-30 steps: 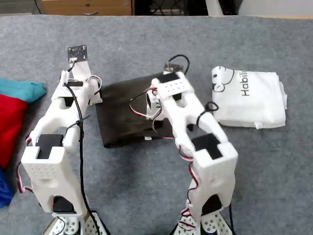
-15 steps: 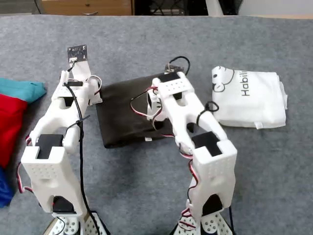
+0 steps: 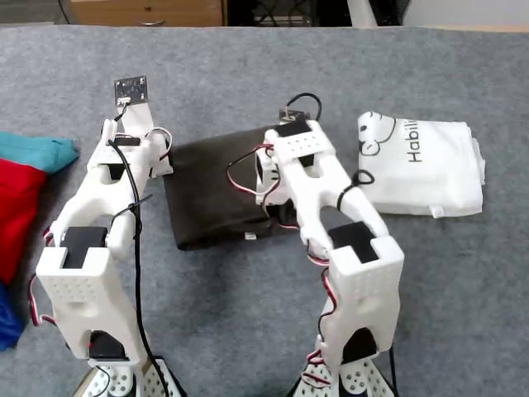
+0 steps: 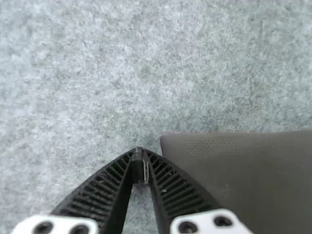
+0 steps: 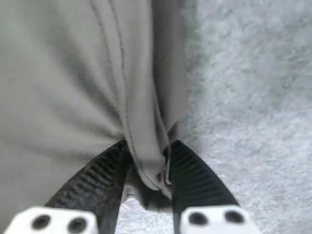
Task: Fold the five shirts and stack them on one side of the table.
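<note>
High view first: the white shirt (image 3: 426, 169) lies folded into a neat packet out at 2 o'clock on the table, so that one looks finished. The dark shirt (image 3: 202, 198) sits at dead centre, already down to a compact rectangle, with the right arm over it.

The right gripper (image 5: 148, 146) has its jaws clamped on a bunched fold along the dark shirt's edge, on the 3 o'clock side nearest the white packet. The left gripper (image 4: 140, 156) has its jaws pressed together on nothing, with the tips hovering over bare table just beside a corner of the dark shirt.

By my reckoning that's one shirt done and a second folded but not yet stacked; the likely job now is getting it over onto the white one.

Away at 9 o'clock, the red shirt (image 3: 16, 215) and teal shirt (image 3: 37, 150) lie in a loose heap, with a blue shirt (image 3: 7, 322) peeking in at 8 o'clock. Those three look unfolded, so more than half the work remains.

The grey felt-like table cover (image 3: 463, 314) runs edge to edge. Beyond it at 11 o'clock stands a wooden drawer unit (image 3: 149, 11).
</note>
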Action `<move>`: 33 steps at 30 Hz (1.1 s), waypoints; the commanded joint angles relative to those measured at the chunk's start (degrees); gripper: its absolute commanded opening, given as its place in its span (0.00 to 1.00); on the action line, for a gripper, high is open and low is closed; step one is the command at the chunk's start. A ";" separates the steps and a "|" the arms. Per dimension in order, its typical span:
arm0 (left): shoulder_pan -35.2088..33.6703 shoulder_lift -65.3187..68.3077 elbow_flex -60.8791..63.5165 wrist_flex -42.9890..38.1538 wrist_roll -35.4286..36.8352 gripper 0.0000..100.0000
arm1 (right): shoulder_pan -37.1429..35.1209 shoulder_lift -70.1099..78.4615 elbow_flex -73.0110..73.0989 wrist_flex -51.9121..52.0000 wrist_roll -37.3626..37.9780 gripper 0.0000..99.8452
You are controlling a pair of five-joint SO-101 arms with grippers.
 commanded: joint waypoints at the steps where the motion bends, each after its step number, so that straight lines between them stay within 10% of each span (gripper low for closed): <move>1: -1.01 -0.88 -0.66 0.35 0.53 0.03 | 2.73 1.80 0.13 1.05 1.32 0.04; 9: -1.98 -0.97 -3.30 4.22 4.66 0.20 | 3.08 1.45 -1.27 1.85 4.48 0.01; 20: -5.49 -3.25 -34.07 27.96 9.41 0.24 | 5.45 1.45 -29.93 21.63 13.63 0.01; 33: -10.51 0.26 -38.64 34.46 9.14 0.25 | 13.63 -2.77 -40.92 23.30 25.58 0.01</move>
